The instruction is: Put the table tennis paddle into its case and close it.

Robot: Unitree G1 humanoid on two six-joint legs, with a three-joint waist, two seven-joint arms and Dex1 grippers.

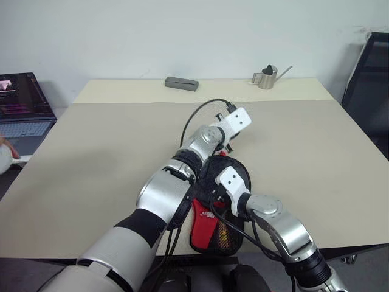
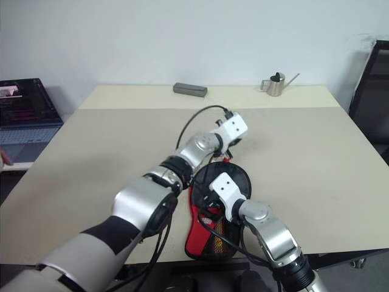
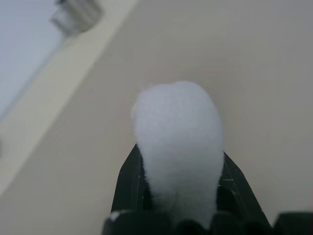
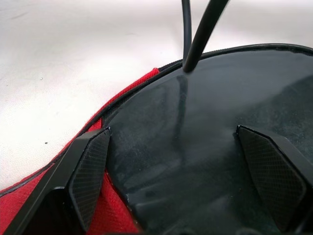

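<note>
My left tool (image 3: pixel 178 215) is clenched on the fluffy charm (image 3: pixel 178 147) — my right tool (image 4: pixel 178 181), released, is over the case's black panel; a hard tug could drag the case (image 1: pixel 203 231) off the desk (image 1: pixel 109 152).

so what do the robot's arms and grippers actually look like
Both arms are silver-grey metal shells with black joint bands. Each wrist carries a white block-shaped camera housing, and loose black cables loop along the left arm and the right arm. The right gripper has matte black wedge-shaped jaws with a fine crosshatched texture.

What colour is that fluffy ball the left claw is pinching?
White. The fluffy ball shows best in the left wrist view.
</note>
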